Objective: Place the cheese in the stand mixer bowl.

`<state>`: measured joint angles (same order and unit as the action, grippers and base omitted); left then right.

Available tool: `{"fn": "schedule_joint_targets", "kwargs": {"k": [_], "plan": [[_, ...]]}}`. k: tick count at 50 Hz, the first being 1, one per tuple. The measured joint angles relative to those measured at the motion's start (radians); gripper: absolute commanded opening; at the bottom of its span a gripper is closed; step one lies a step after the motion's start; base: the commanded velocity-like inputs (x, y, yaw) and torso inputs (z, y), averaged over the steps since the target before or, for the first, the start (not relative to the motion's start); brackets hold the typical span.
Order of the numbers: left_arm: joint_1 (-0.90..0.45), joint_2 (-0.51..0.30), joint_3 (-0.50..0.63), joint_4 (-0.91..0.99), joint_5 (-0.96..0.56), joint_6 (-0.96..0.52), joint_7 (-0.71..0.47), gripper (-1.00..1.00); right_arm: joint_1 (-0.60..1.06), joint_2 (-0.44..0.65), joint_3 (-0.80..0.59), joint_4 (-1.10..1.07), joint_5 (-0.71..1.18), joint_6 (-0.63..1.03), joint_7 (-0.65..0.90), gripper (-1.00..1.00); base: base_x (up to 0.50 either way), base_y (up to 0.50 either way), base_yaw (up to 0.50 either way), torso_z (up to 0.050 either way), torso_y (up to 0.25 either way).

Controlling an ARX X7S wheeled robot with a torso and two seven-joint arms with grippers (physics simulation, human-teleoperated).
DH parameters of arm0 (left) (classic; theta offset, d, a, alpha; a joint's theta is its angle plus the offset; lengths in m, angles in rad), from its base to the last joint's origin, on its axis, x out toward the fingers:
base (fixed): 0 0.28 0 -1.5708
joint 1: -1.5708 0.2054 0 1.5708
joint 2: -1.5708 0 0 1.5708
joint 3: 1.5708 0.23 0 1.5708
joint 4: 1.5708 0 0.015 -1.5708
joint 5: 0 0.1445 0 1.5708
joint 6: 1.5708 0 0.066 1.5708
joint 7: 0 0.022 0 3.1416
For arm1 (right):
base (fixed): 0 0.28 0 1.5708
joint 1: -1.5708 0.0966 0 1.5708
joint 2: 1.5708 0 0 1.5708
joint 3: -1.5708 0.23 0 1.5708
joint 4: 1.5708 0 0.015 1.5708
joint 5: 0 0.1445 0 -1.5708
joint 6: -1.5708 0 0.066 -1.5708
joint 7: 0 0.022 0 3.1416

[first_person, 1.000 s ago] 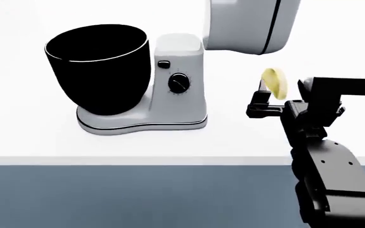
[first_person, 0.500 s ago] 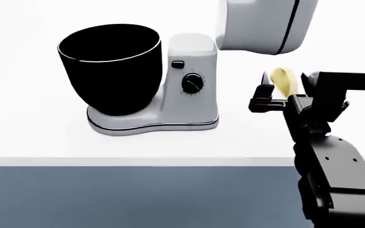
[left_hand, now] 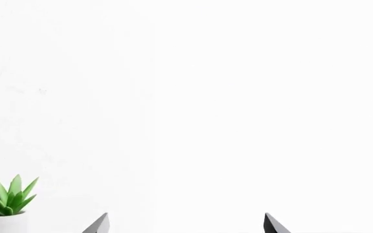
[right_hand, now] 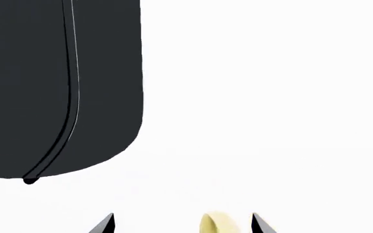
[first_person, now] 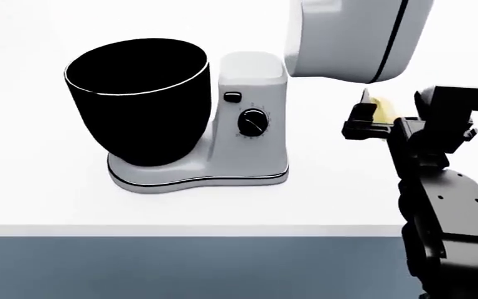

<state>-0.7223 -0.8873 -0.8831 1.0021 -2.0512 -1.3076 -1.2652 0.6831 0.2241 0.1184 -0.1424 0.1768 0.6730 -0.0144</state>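
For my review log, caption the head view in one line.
Right gripper open near the cheese on the counter beside the tilted-up mixer head, right of the empty black stand mixer bowl.

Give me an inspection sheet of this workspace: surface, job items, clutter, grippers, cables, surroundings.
Surface: white counter, blue-grey front below its edge.
Job items: cheese resting on the counter to the right of the mixer, not in the stand mixer bowl; the bowl sits on the light grey mixer body, its inside dark, contents not visible.
Clutter: nothing seen on the counter besides the mixer and the cheese.
Grippers: right gripper open near the cheese, beside the raised mixer head; left gripper open, only its fingers' tips showing, holding nothing.
Cables: nothing seen.
Surroundings: small potted plant in the left wrist view; plain white background.
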Motion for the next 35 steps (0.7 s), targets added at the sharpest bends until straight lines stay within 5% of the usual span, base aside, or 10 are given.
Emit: {"fn": "schedule_joint_targets", "kwargs": {"k": [35], "plan": [[0.01, 0.028, -0.014, 0.0, 0.01, -0.025, 0.011, 1.0, 0.045, 0.052, -0.051, 0.302, -0.068, -0.152, 0.005, 1.0, 0.0, 0.0, 0.0, 0.0, 0.0]]}}
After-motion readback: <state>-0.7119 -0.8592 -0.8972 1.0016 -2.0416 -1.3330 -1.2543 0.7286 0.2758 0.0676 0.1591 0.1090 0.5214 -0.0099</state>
